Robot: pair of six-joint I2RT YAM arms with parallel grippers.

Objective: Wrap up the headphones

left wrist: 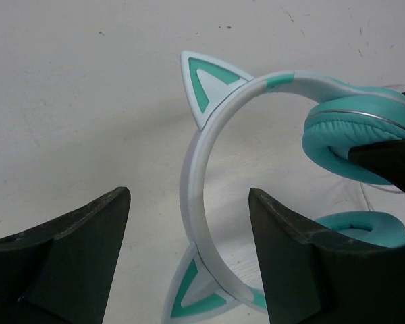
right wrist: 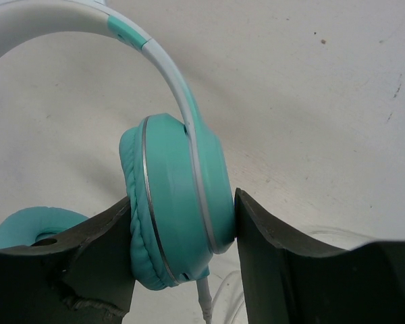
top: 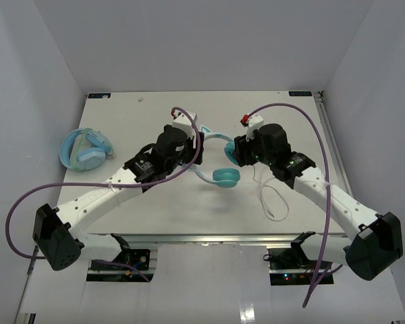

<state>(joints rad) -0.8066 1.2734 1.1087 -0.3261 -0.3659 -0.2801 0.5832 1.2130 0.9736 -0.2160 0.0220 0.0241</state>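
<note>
The teal headphones (top: 225, 178) are held up over the table's middle, both ear cups off the table. My right gripper (top: 235, 154) is shut on one ear cup (right wrist: 179, 202), one finger on the cushion and the other on the outer shell. From the cup's underside the thin white cable (right wrist: 206, 297) runs loosely over the table (top: 273, 199). My left gripper (left wrist: 189, 202) is open and straddles the pale headband (left wrist: 196, 169), with a gap on each side. Both cat ears (left wrist: 206, 84) show in the left wrist view.
Bulkier light-blue headphones (top: 86, 150) lie at the table's left edge. Purple hoses (top: 310, 128) arc over both arms. White walls close in the table (top: 155, 202) at the left, back and right.
</note>
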